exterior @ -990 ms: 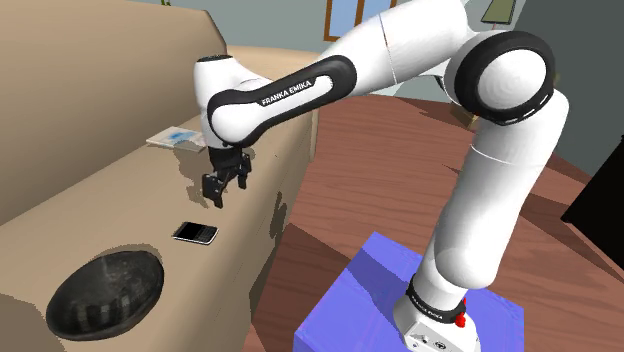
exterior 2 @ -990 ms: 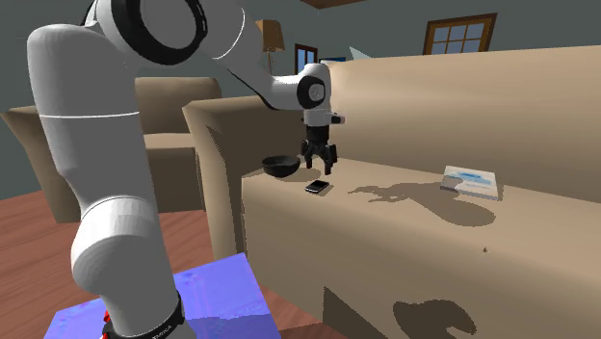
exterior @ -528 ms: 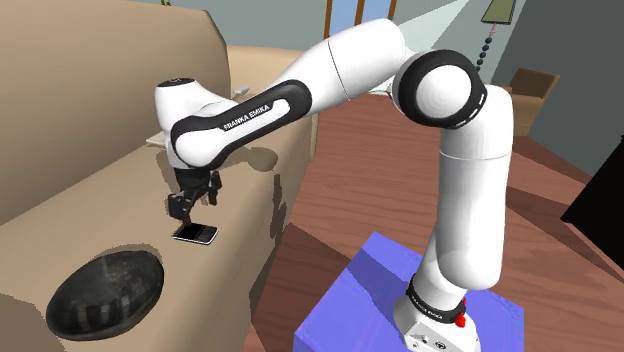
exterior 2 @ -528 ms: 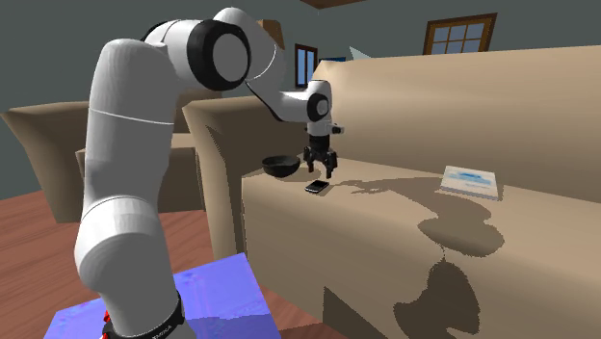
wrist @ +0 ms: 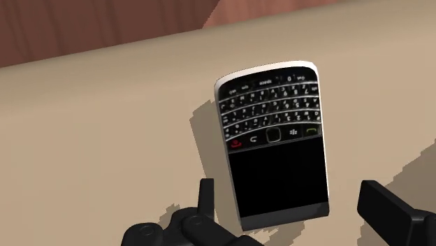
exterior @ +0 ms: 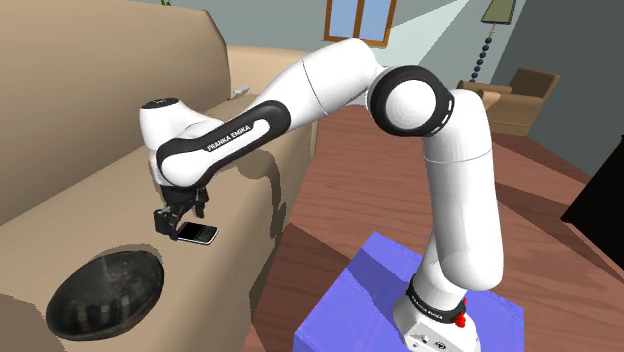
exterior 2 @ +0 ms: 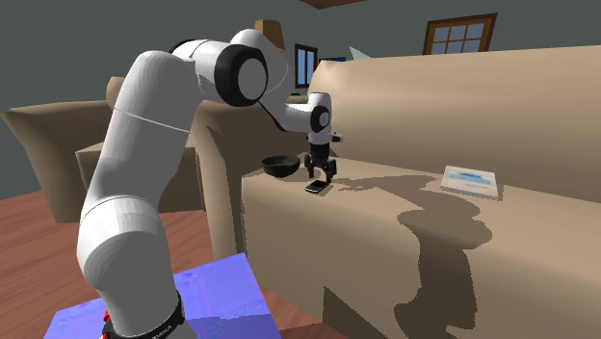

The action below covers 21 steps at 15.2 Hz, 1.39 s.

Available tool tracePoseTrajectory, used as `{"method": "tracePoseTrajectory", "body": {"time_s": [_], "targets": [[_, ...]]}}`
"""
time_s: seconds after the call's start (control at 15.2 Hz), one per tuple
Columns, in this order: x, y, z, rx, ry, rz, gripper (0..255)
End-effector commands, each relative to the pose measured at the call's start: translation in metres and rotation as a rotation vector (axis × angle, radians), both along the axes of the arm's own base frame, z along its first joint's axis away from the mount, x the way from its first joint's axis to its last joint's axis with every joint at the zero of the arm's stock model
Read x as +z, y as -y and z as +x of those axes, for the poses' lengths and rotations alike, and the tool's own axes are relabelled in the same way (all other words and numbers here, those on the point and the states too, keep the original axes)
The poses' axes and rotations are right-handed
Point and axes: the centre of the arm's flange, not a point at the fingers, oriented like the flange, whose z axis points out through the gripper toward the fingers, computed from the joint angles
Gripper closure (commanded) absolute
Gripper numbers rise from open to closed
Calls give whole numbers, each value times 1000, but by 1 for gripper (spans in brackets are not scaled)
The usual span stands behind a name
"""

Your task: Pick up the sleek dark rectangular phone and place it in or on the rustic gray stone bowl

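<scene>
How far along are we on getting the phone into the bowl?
Done: nothing yet. The phone lies flat on the tan sofa seat, unheld. In hand: the open gripper hangs just over it, with a finger on either side and neither touching. Left: close on the phone, lift it, carry it to the dark bowl and release it.

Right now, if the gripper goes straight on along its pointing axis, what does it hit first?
Probably the phone, flat on the sofa seat between the open fingers of the gripper; depth unclear.
</scene>
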Motion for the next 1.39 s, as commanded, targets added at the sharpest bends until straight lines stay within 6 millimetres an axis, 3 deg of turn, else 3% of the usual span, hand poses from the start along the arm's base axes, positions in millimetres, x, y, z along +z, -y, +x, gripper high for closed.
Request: {"method": "tracePoseTrajectory", "body": {"time_s": [0.0,0.07,0.59,0.66,1.32], "targets": [[-12,0,1,0,0,0,0],[-20,0,1,0,0,0,0],[-20,0,1,0,0,0,0],[-20,0,1,0,0,0,255],[-15,0,1,0,0,0,255]]}}
